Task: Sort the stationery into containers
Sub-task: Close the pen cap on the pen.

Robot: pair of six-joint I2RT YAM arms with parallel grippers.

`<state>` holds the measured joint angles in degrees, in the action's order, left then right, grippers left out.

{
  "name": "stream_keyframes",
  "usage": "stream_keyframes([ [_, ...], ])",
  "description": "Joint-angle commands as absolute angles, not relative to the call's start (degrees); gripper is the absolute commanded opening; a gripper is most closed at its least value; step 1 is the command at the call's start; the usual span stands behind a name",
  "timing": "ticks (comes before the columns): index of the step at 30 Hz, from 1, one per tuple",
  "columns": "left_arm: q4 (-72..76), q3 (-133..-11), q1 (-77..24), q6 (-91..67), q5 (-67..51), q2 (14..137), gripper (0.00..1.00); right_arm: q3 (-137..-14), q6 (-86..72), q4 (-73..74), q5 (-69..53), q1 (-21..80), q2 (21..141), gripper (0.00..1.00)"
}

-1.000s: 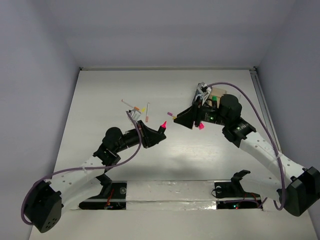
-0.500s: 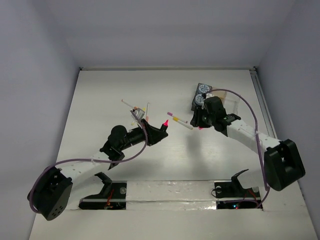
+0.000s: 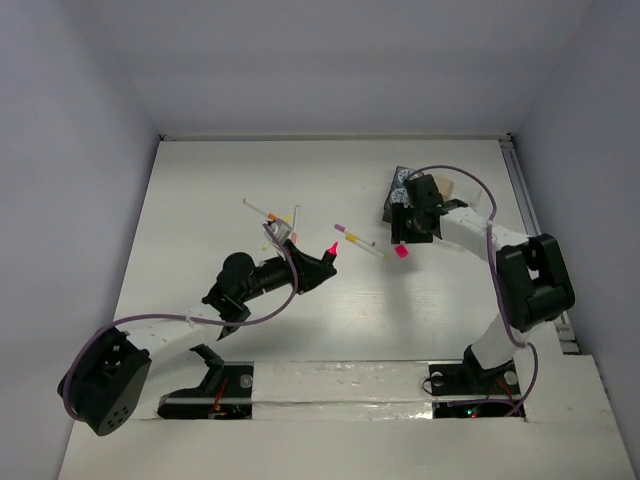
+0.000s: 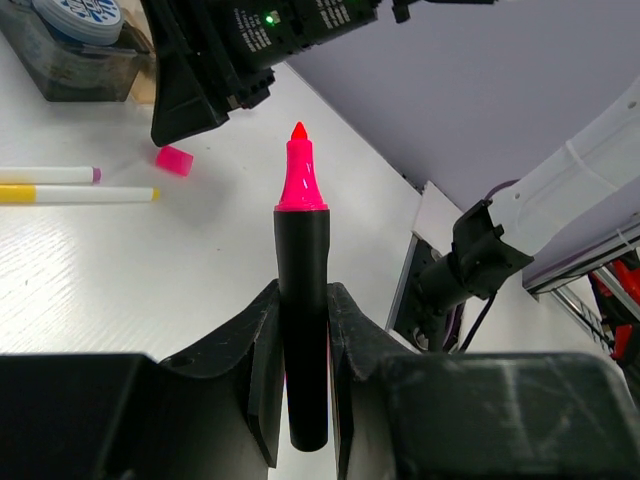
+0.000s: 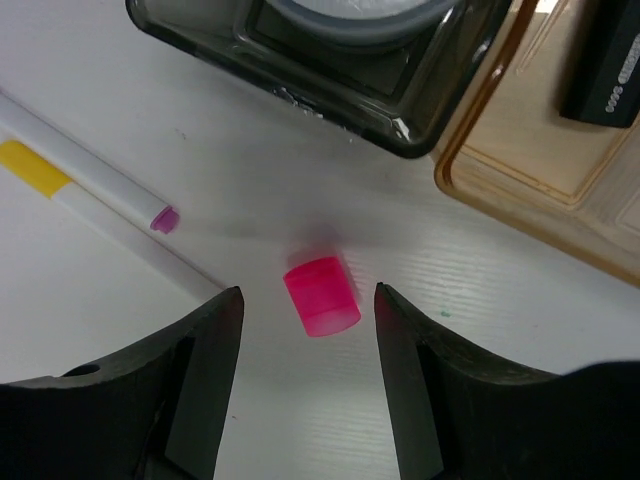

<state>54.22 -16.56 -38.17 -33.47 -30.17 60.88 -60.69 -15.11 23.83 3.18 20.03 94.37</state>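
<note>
A small bright-pink plastic cap (image 5: 320, 295) lies on its side on the white table (image 3: 200, 190), just beside the near corner of the clear plastic tray's dark section (image 5: 200, 40), in which a round blue-grey canister (image 4: 75, 15) sits. The tray's tan-based section (image 5: 520, 170) adjoins it on one side. The right gripper (image 5: 306, 300) hangs over the cap with its black fingers (image 5: 205, 380) spread wide, one on each side, neither touching it. Near the cap lie two thin white pens side by side, one with a purple end (image 5: 110, 185) and one with a yellow band (image 5: 40, 168). Further across the table the left gripper (image 4: 300, 335) is clamped on the barrel of an uncapped black marker with a pink tip (image 4: 301, 250), the tip pointing towards the cap and the right arm. Behind the left arm a loose cluster of more white pens (image 3: 278, 215) rests on the table, well apart from the tray.
</note>
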Motion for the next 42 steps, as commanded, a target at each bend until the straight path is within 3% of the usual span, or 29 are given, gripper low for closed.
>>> stream_keyframes([
  [1, 58.3, -16.2, -38.1, -32.5, -31.6, 59.8, 0.0, -65.9, -10.3, 27.6, 1.8, 19.2, 97.5, 0.6],
  [20, 58.1, -16.5, -38.1, -32.3, -32.0, 60.9, 0.0, -71.3, -5.4, 33.7, -3.4, 18.7, 106.5, 0.57],
  [26, 57.3, -16.5, -38.1, -31.9, -31.6, 60.4, 0.0, -71.3, -5.4, 34.5, -2.9, 18.7, 107.5, 0.4],
  [33, 57.3, -16.6, -38.1, -32.0, -31.6, 60.5, 0.0, -70.2, -5.7, 35.0, -3.4, 18.7, 106.6, 0.38],
  [34, 57.3, -16.7, -38.1, -32.0, -31.6, 60.5, 0.0, -70.1, -5.8, 35.0, -3.4, 18.7, 106.5, 0.35],
  [35, 57.2, -16.7, -38.1, -32.0, -31.6, 60.5, 0.0, -69.9, -5.9, 34.8, -3.4, 18.7, 106.1, 0.25],
  [37, 57.3, -16.6, -38.1, -32.0, -31.6, 60.5, 0.0, -69.4, -6.5, 34.4, -3.4, 18.7, 105.5, 0.15],
  [42, 57.5, -16.6, -38.1, -32.1, -31.1, 60.9, 0.0, -67.4, -9.5, 29.5, -3.8, 18.7, 100.5, 0.08],
])
